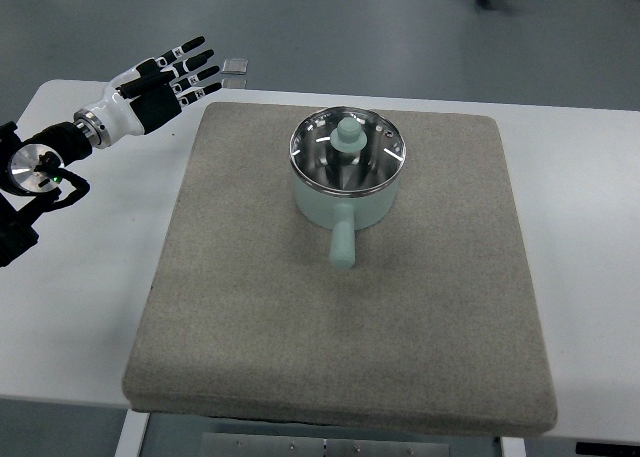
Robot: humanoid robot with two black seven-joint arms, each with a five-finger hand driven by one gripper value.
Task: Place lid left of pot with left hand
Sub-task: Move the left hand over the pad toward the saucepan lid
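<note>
Hovering well apart from the pot [345, 202], the left hand [172, 77], fingers spread and empty, could miss the lid [348, 149] knob.

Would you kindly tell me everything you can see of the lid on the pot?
The lid is round, apparently glass, with a shiny metal rim and a pale green knob at its centre. It sits flat and closed on the pale green pot, which stands on the grey mat. Only the pot touches it; the left hand hovers apart, up and to the left, fingers spread.
</note>
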